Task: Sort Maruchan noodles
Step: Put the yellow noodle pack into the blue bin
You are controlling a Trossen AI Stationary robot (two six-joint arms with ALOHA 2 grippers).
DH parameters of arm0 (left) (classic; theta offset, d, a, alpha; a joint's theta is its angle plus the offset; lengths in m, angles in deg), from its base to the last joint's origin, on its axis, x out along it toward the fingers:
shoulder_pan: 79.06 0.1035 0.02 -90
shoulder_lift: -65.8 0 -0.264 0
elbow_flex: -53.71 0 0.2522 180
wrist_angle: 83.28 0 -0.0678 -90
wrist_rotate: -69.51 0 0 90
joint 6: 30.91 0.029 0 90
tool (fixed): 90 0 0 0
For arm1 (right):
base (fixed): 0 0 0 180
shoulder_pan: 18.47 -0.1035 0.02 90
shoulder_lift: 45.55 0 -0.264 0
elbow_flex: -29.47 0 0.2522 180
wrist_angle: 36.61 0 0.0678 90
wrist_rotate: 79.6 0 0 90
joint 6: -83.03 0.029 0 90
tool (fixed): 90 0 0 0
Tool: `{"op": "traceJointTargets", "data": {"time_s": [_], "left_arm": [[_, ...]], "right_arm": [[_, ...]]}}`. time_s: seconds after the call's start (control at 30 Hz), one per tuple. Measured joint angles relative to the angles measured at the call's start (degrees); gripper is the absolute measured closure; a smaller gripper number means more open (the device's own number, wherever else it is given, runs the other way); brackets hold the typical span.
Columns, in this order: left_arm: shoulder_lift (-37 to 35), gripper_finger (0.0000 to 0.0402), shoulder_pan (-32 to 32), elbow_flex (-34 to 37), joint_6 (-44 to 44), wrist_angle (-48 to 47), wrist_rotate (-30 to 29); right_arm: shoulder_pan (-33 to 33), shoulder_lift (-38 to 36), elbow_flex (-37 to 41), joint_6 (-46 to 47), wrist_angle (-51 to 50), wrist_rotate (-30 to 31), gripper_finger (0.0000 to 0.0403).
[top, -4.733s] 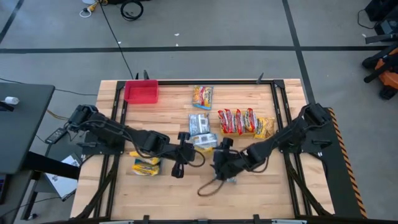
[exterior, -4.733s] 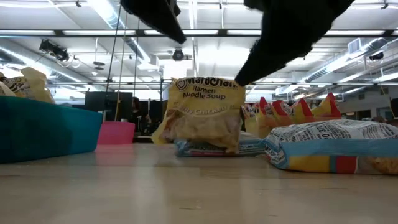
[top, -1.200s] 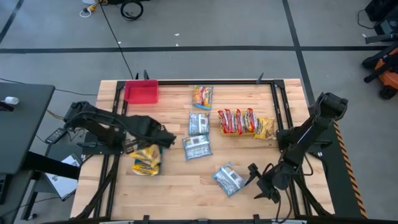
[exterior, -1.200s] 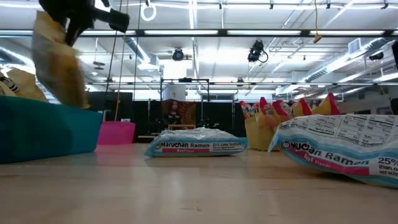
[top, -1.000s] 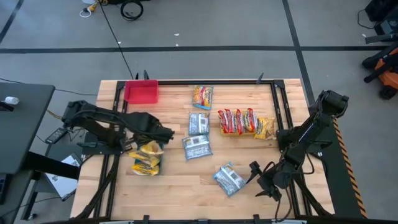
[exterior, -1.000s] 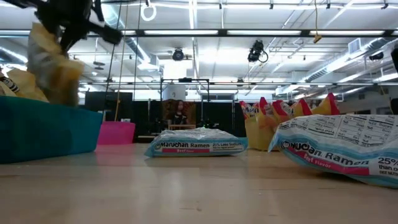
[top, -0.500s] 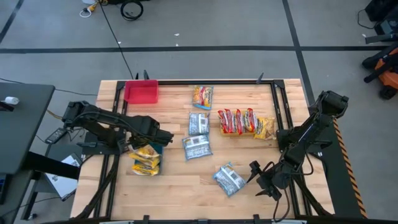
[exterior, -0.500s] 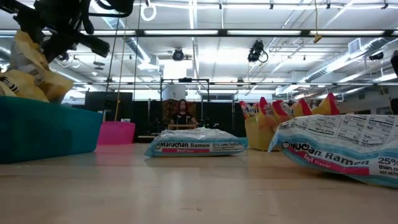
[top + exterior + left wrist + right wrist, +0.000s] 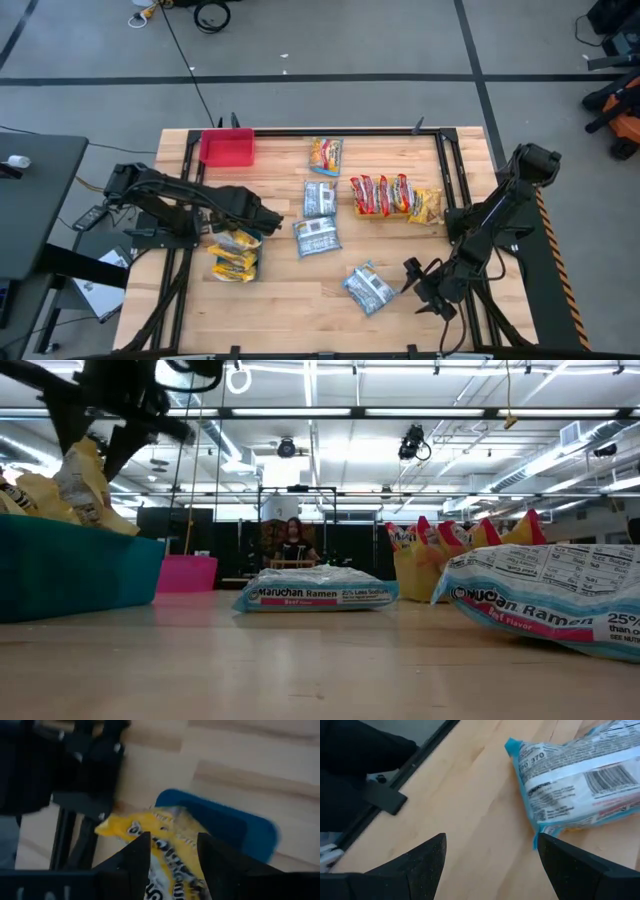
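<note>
Left gripper (image 9: 268, 215), fingers parted, is held over yellow packets (image 9: 234, 256) near the table's (image 9: 300, 310) left edge; silver-blue packets (image 9: 318, 236) lie alongside.

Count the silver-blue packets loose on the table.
3: one mid-table, one just below it, one near the front edge beside the right gripper. Others could hide under the arms.

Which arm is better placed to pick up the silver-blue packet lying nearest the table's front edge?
Probably the right. Its open gripper sits just beside that silver-blue packet, while the left gripper is across the table above the yellow packets in the blue bin.
</note>
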Motion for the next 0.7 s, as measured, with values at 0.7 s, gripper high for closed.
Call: {"op": "traceJointTargets", "data": {"time_s": [0.7], "left_arm": [[-0.18, 0.0302, 11.30, 2.54, 39.05, 8.56, 12.02]], "right_arm": [[4.81, -0.45, -0.04, 3.87, -1.54, 2.64, 0.0086]]}}
